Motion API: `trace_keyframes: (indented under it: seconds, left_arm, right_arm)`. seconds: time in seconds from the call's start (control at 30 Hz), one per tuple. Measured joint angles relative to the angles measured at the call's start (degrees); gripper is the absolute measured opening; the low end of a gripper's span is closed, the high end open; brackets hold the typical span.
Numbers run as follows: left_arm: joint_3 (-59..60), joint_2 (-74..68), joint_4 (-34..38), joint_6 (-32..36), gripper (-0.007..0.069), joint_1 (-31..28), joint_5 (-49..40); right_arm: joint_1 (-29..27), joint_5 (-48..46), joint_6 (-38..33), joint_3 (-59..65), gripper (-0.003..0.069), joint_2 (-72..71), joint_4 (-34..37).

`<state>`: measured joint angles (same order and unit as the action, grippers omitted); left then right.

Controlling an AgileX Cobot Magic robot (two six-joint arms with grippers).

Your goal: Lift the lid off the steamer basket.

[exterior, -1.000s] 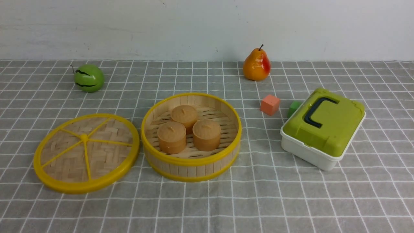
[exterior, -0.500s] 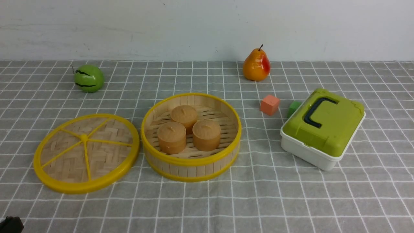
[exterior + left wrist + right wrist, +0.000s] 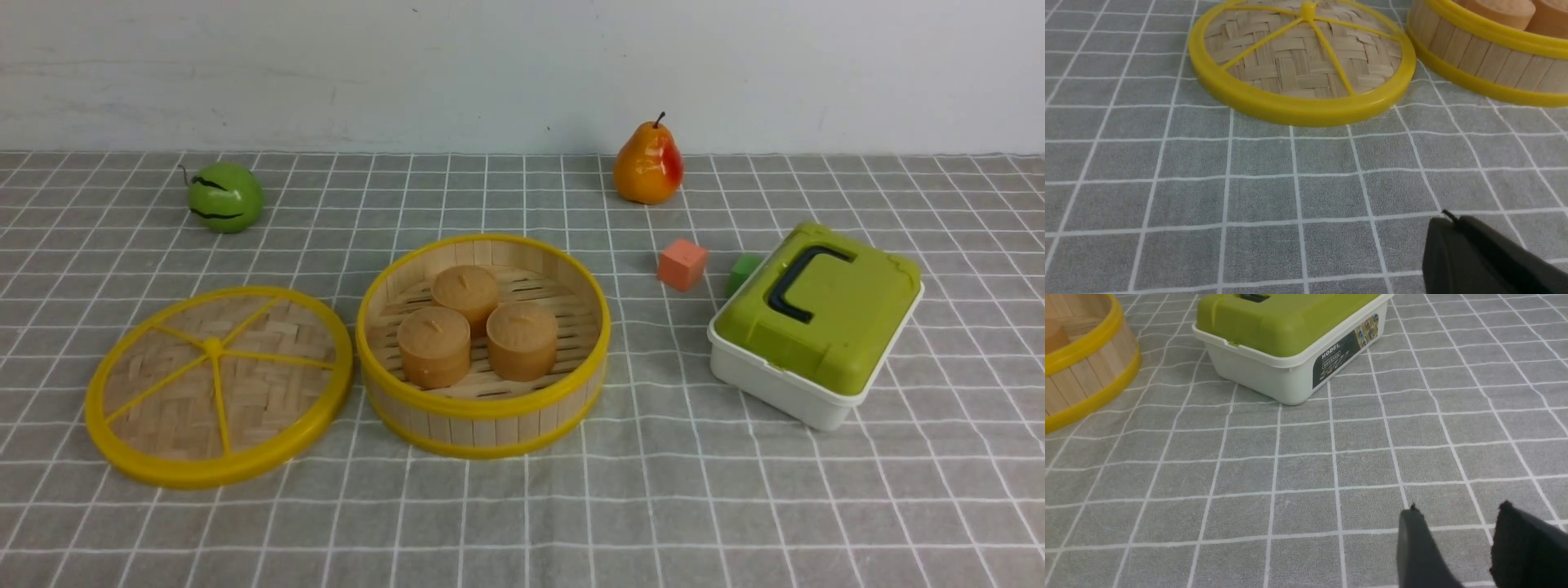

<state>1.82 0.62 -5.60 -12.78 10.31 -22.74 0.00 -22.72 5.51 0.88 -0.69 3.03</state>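
- Lid point(image 3: 277, 400) flat on tabletop point(image 3: 653, 506), just left of open steamer basket point(image 3: 483, 407).
- Left claw point(image 3: 1449, 214) closed, empty.
- Right claw point(image 3: 1459, 506) parted, nothing between fingers.

The front view looks from the robot's own side, between its arms, forward and down over the grey tabletop with white grid lines point(image 3: 653, 506), taking in the pale wall point(image 3: 490, 73). The left wrist view looks low and near across the tabletop at the round woven bamboo lid with a yellow rim point(image 3: 1298, 112). The right wrist view, also low and near, faces the white rectangular box with a green lid point(image 3: 1274, 373). Both wrist views share part of the round slatted wooden steamer basket with yellow rims point(image 3: 482, 429) with the front view.
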Motion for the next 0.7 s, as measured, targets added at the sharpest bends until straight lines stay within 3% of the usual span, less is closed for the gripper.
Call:
trace_keyframes:
  seconds: [0.7]
  left_arm:
    - [0.0,0.0,0.36,0.78,-0.0013,-3.91,-0.11]
  right_arm:
    - [0.0,0.0,0.0,0.0,0.0243,0.0,0.0]
